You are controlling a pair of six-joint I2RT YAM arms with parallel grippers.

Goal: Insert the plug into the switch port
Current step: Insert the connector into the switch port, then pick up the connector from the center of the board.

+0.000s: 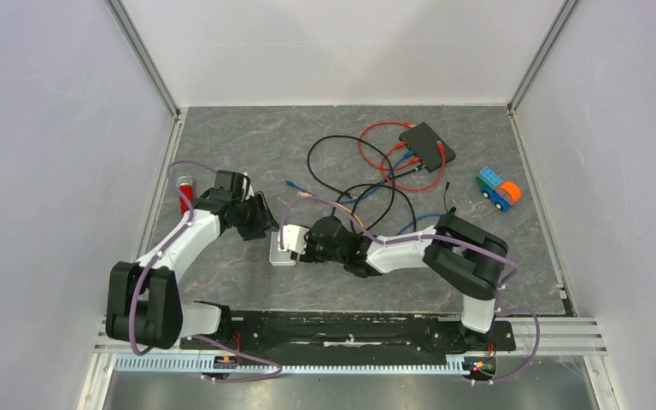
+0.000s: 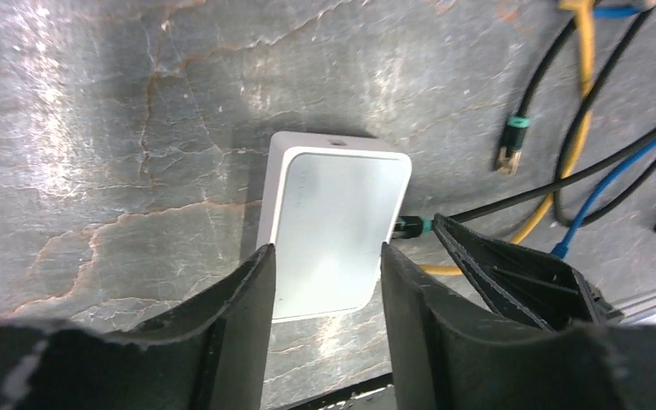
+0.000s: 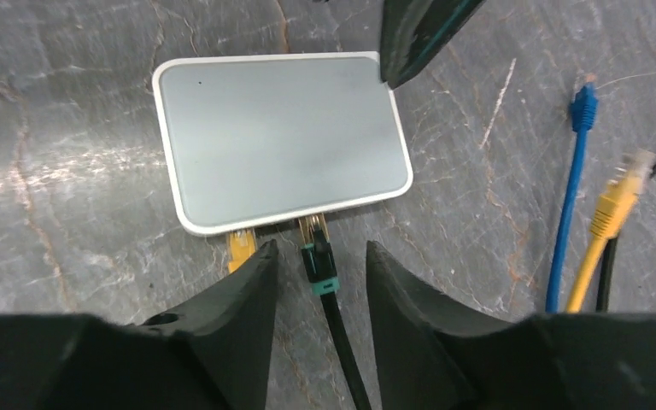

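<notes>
Two black fingers of the right gripper [image 3: 318,249] fill the bottom of the right wrist view. They are spread apart and released, gripping nothing. Between them, touching neither, lies the plug [image 3: 319,265], with a teal boot and a black cable [image 3: 346,363] trailing back under the wrist. Its metal tip meets the near edge of the white switch [image 3: 282,137]; we cannot tell how deep it sits. Just left of it along the same edge is a yellow plug [image 3: 241,246]. To the right of the switch, well apart from it, a blue cable [image 3: 571,205] and a yellow cable [image 3: 617,205] lie loose on the grey table [image 3: 68,171].

From the left wrist view, the left gripper [image 2: 326,252] is also unclenched, its two fingers straddling one end of the switch. We cannot tell whether they touch its sides.

From above, the left arm [image 1: 179,243] reaches in from the left of the switch, wrist bent down toward it. The right arm [image 1: 461,256] is folded at the elbow to the right of the switch, its forearm stretched low along the table toward it. The two grippers meet over the switch from opposite sides.
</notes>
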